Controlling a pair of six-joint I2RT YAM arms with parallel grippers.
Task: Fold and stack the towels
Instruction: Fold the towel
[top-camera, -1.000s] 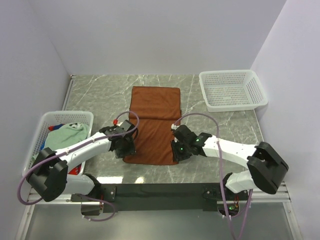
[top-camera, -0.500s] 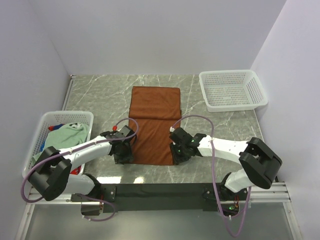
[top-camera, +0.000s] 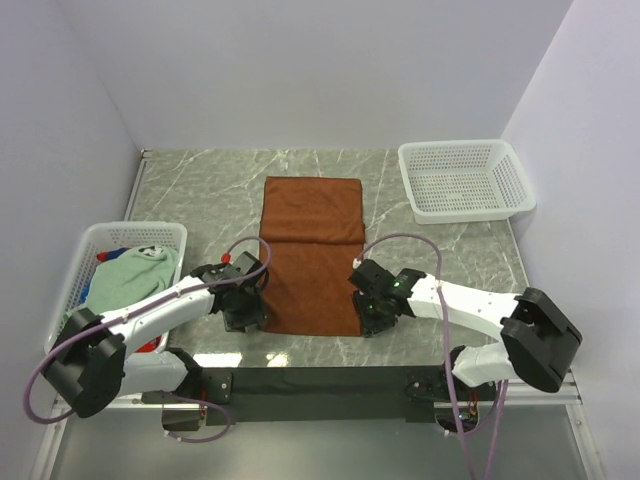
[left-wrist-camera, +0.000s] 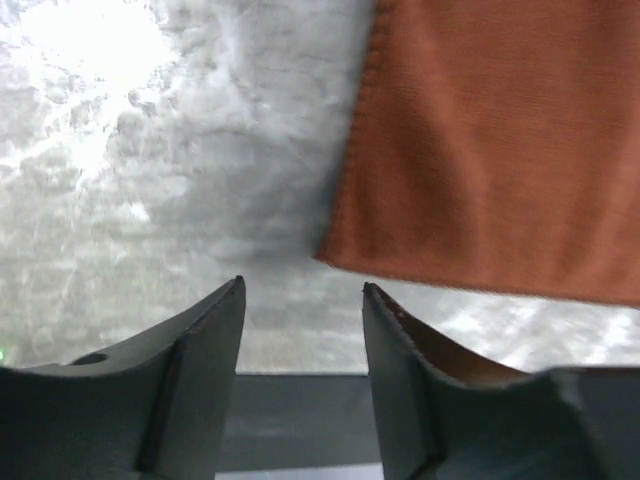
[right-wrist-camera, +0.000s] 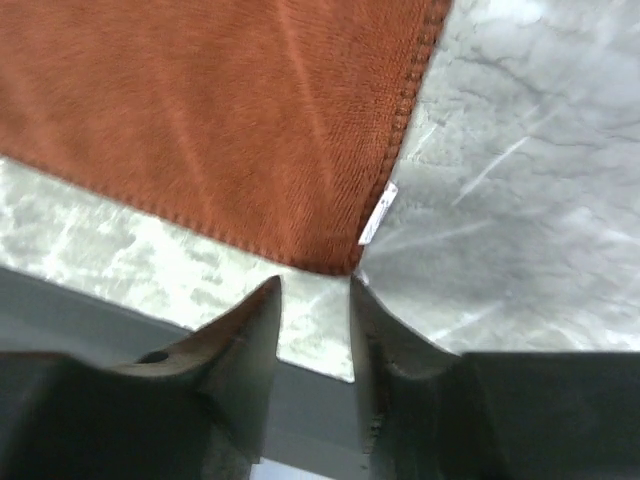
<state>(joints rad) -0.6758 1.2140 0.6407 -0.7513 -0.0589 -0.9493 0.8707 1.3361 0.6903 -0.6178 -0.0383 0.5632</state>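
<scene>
A rust-brown towel (top-camera: 312, 250) lies spread flat in the middle of the marble table, long side running away from me. My left gripper (top-camera: 246, 312) sits at its near left corner. In the left wrist view the towel (left-wrist-camera: 500, 150) ends just beyond my open left gripper (left-wrist-camera: 304, 290), with bare marble between the fingers. My right gripper (top-camera: 375, 318) is at the near right corner. In the right wrist view the towel's (right-wrist-camera: 220, 110) corner lies just ahead of my right gripper (right-wrist-camera: 313, 285), whose jaws stand narrowly apart and empty. More towels, a mint-green one (top-camera: 125, 275) on top, fill the left basket.
A white mesh basket (top-camera: 135, 228) holding the towels stands at the left edge. Another white basket (top-camera: 470, 215) at the back right is empty. A black mounting strip (top-camera: 320, 380) runs along the table's near edge. A white label (right-wrist-camera: 377, 213) hangs at the towel's right hem.
Both grippers have drawn back toward the near edge and off the towel's corners. The towel has slid slightly, its near edge closer to me.
</scene>
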